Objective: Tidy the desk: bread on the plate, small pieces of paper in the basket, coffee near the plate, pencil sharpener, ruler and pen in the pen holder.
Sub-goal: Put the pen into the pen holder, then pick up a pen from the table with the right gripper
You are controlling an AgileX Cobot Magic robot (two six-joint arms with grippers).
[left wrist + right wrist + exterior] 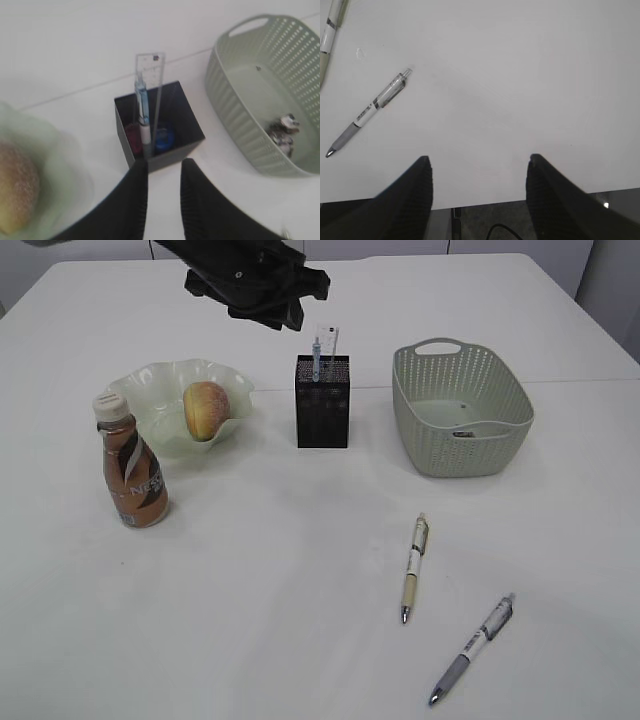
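With the left gripper (164, 192) slightly parted and empty above the pen holder (159, 125), the wide-open right gripper (477, 187) should straddle the grey-grip pen (367, 112) at the frame's left.

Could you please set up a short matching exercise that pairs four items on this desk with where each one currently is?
Things:
1. bread
2. ruler
3. coffee
4. grey-grip pen

Places:
A. standing in the pen holder
B. lying loose on the desk
C. on the plate
D. upright on the desk, in front of the plate

Pairs: 1-C, 2-A, 3-D, 4-B
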